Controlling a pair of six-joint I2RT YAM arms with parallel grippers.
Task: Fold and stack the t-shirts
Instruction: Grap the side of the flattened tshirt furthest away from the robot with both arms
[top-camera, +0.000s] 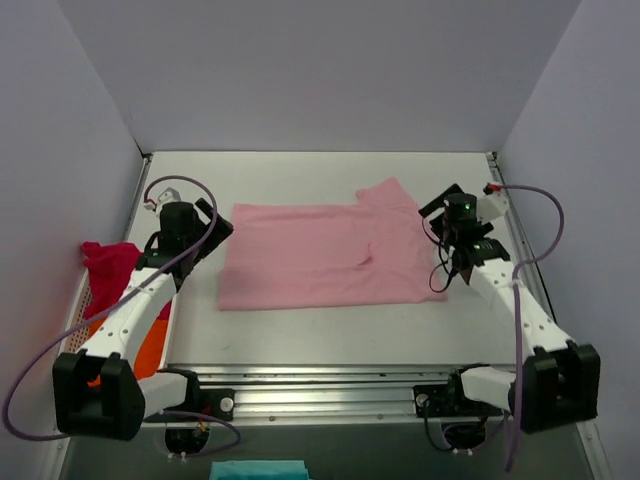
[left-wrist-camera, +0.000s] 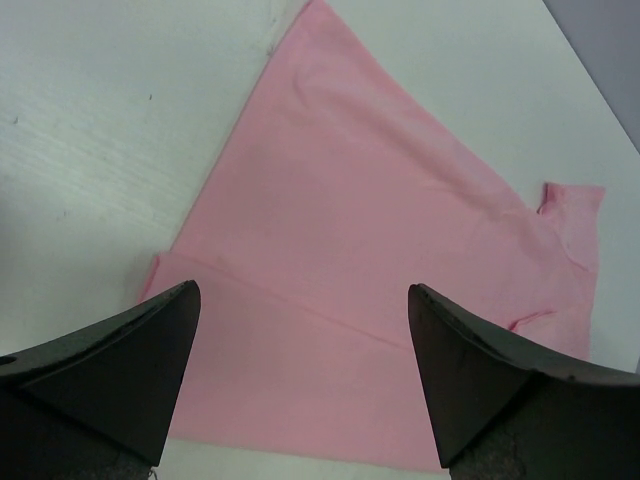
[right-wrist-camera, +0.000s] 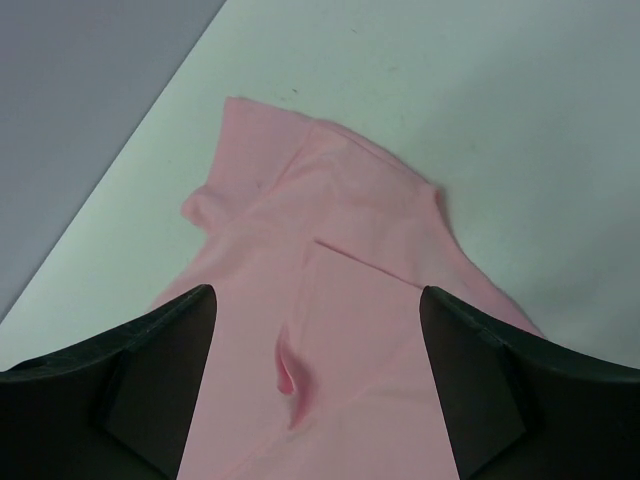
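Ready at both ends, nothing grasped

Light pink cloth t-shirt (top-camera: 320, 255) lies flat on white table (top-camera: 300, 175), long axis left to right, sleeve end rightward. Left gripper (left-wrist-camera: 300, 300) hangs over its left edge, right gripper (right-wrist-camera: 315, 300) over the sleeve end; each arm is near its own end. Both stand wide open, holding nothing; no contact with cloth visible.

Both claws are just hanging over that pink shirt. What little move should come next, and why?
Probably lower the right claw onto the sleeve and fold it over the body. The pink shirt lies flat, already folded, but that sleeve juts past its far edge. The left claw, open and empty like the right, hangs over the other end.
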